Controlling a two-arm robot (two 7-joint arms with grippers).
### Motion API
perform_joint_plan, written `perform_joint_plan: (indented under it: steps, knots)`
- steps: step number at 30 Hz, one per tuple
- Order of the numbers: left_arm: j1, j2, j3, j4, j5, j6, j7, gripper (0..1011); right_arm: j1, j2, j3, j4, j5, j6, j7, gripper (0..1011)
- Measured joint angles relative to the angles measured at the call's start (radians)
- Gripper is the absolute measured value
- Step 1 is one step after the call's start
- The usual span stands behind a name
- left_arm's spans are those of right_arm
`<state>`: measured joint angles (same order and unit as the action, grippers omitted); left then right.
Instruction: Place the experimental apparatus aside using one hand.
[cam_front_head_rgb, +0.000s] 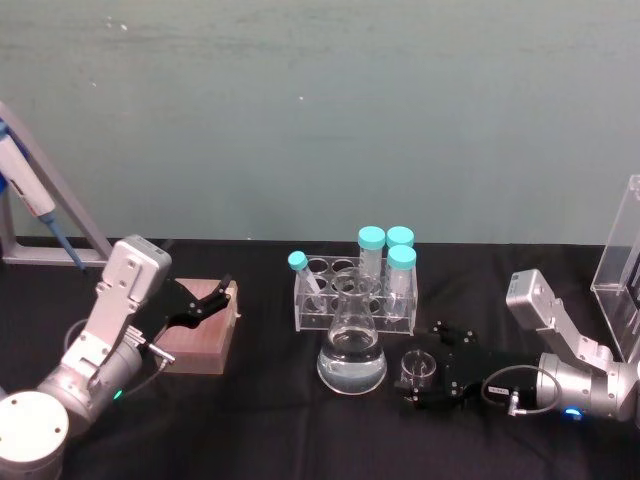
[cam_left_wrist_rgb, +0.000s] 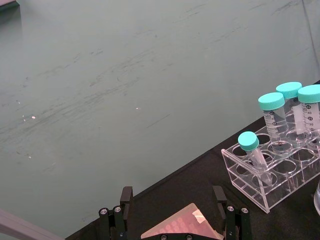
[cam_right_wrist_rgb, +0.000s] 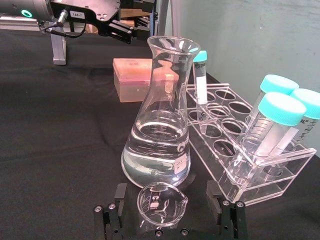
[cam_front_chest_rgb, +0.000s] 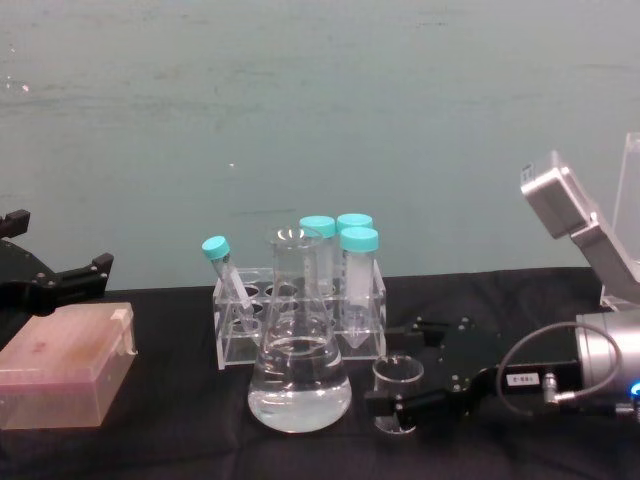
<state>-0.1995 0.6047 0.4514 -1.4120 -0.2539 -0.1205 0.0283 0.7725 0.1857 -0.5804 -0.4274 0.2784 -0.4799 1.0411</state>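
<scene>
- The small clear glass beaker (cam_front_chest_rgb: 398, 385) stands near the front edge of the black table (cam_front_head_rgb: 250, 430), between the spread fingers of the black right gripper (cam_front_head_rgb: 432, 366), not grasped.
- The clear conical glass flask (cam_front_head_rgb: 351, 350) with liquid stands just beside it.
- The black left gripper (cam_front_head_rgb: 215, 298) hangs released above a pink box (cam_front_head_rgb: 200, 345).

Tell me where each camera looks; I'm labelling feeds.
Head: high, looking down; left end effector and right end effector show.
Chest: low, facing the flask sideways; both arms show.
Left wrist: above pink box, facing tube rack; own fingers show.
Right wrist: low, facing beaker between own fingers.
Both wrist views share the tube rack.
</scene>
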Motion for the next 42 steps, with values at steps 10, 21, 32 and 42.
perform_joint_plan:
  steps: [10,21,32,42]
  knots:
    - [0.000,0.000,0.000,0.000,0.000,0.000,0.000,1000,0.008,-0.010,0.013,0.023,-0.019,-0.004,0.005,1003]
    - [0.000,0.000,0.000,0.000,0.000,0.000,0.000,1000,0.014,-0.018,0.030,0.045,-0.033,-0.006,0.003,1003]
    - [0.000,0.000,0.000,0.000,0.000,0.000,0.000,1000,0.014,-0.018,0.029,0.045,-0.033,-0.006,0.001,1003]
    - [0.000,0.000,0.000,0.000,0.000,0.000,0.000,1000,0.013,-0.017,0.028,0.043,-0.033,-0.006,0.000,1003]
